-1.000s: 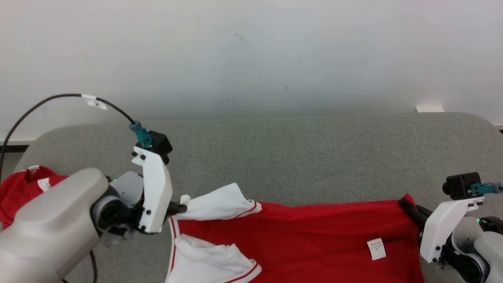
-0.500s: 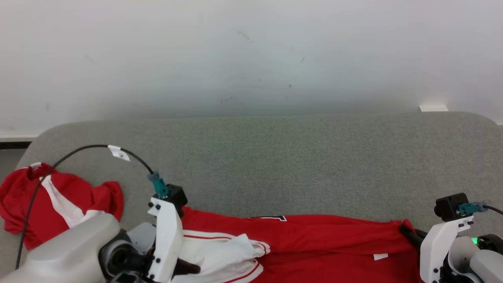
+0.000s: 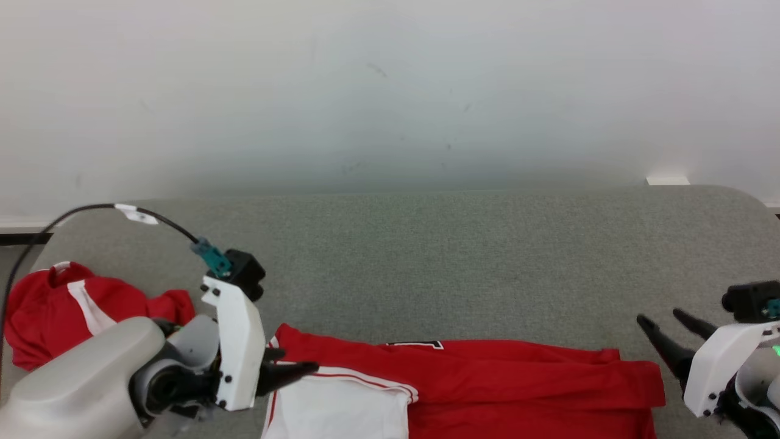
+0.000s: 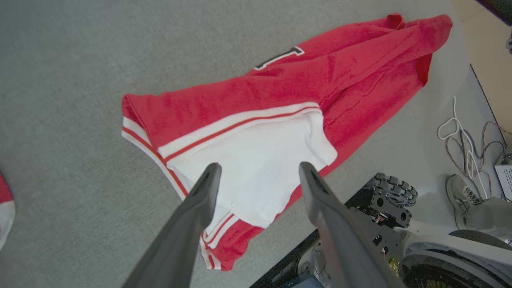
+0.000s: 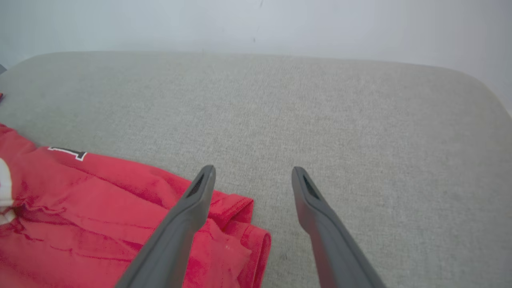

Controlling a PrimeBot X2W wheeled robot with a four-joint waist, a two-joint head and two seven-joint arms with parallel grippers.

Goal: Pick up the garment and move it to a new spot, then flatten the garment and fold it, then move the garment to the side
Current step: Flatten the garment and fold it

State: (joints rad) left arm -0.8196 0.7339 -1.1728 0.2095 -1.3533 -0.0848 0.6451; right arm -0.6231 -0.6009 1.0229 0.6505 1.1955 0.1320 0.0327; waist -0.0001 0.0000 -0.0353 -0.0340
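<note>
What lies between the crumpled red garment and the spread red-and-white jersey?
Nothing but bare grey felt tabletop, as the left wrist view shows.

We are seeing the garment [image 4: 288, 84] as thin cloth, matt and softly creased. The table [image 3: 426, 244] under it is wearing a grey woven cover that is looking rough and a little felt-like. The fingers [image 4: 188, 224] of the left gripper [image 4: 259, 166] and of the right gripper [image 5: 253, 169] are showing dark matt plastic, smooth. The white bracket [image 3: 234, 341] is shining slightly, like hard moulded plastic, and the wall [image 3: 390, 91] is looking matt.
</note>
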